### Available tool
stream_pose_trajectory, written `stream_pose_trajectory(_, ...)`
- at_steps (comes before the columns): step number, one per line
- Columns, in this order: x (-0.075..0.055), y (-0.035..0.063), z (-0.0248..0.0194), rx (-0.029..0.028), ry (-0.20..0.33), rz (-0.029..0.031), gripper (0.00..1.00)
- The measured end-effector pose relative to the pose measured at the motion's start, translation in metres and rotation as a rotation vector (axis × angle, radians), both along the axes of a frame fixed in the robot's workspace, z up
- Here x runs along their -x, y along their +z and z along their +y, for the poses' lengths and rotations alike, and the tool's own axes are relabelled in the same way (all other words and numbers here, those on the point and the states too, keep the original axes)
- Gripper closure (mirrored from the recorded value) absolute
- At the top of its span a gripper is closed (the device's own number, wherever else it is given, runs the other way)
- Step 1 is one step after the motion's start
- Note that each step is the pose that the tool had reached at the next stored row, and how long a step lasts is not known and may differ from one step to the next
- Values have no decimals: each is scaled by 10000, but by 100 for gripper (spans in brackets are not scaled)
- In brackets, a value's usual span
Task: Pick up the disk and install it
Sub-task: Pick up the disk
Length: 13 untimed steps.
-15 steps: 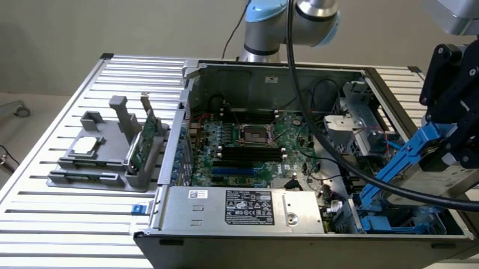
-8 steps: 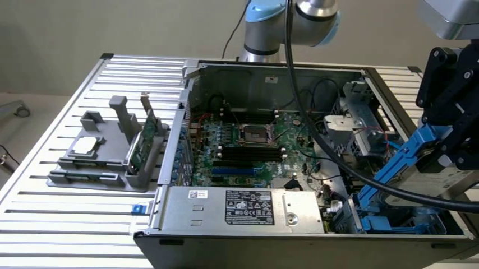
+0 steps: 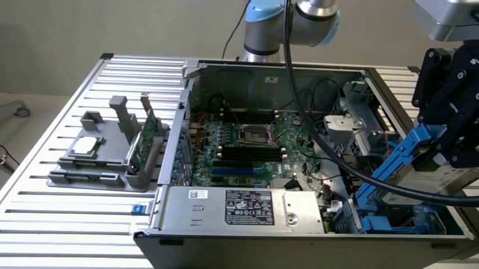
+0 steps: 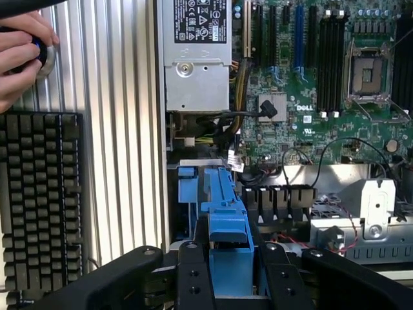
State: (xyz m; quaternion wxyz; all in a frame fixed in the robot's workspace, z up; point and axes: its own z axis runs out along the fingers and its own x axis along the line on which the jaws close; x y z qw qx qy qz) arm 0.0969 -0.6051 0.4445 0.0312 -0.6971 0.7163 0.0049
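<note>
A slatted metal table (image 3: 45, 218) carries an open computer case (image 3: 299, 249) lying on its side. The arm (image 3: 295, 22) stands at the case's far side. Its black gripper (image 3: 443, 151) hangs almost straight down over the near corner on the exterior view's right. The jaws are clenched on the disk (image 3: 441, 178) by its blue bracket (image 3: 402, 158). The disk hangs tilted above the blue drive bay (image 3: 396, 224), close to the case's right wall. The power supply (image 3: 239, 208) fills the case's near left, just beside the bay. A thick black cable (image 3: 314, 134) sags across the disk's near side. In the wrist view the bracket sits between the fingers (image 4: 193, 278), and a person's hand (image 4: 19, 58) lies near a keyboard (image 4: 39, 206).
</note>
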Motion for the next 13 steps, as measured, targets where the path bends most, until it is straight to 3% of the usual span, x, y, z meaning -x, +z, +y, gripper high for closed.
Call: stream_pose_trajectory(13, -5, -57, 9, 36, 229, 0, 67)
